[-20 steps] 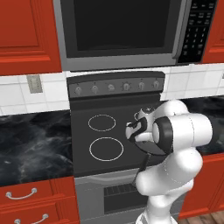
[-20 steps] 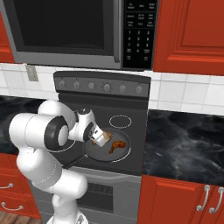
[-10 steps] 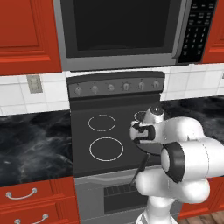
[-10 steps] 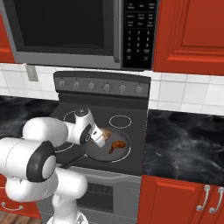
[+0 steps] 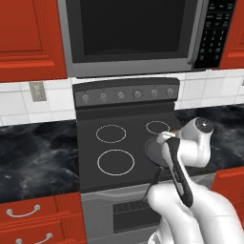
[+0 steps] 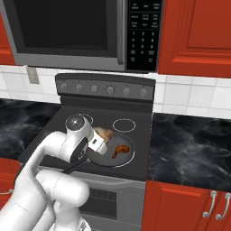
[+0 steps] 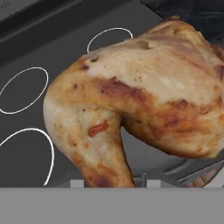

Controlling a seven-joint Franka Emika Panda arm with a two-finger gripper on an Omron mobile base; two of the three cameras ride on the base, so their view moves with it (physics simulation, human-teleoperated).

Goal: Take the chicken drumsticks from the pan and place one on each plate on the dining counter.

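Left base view, left to right: red drawers point(image 5: 28, 224) in the lower left, dark marble worktop point(image 5: 35, 155) above them, then the black stove point(image 5: 121, 147) at centre with three white burner rings. Right of centre, the pan point(image 5: 153, 151) peeks out as a dark disc, mostly hidden behind the white arm point(image 5: 190, 152) rising from the lower right; thin handle running down toward the bottom edge. Microwave point(image 5: 133, 33) across the top.

Right base view: arm at lower left, gripper point(image 6: 100, 140) just left of centre, over the pan's point(image 6: 128, 155) left rim. Clamped around a drumstick point(image 6: 104, 133), pale golden piece sticking up and right of the fingers, lifted clear of the pan floor. Second drumstick point(image 6: 120, 150) lying in the pan, right of the gripper, glossy orange-brown. Further right, black worktop point(image 6: 194, 144) and a red cabinet point(image 6: 189, 205) at lower right.

Hand view: held drumstick point(image 7: 140, 100) huge across the centre and right, burner rings on the stove point(image 7: 39, 57) at left. Bit of wooden floor in the lower right corner.
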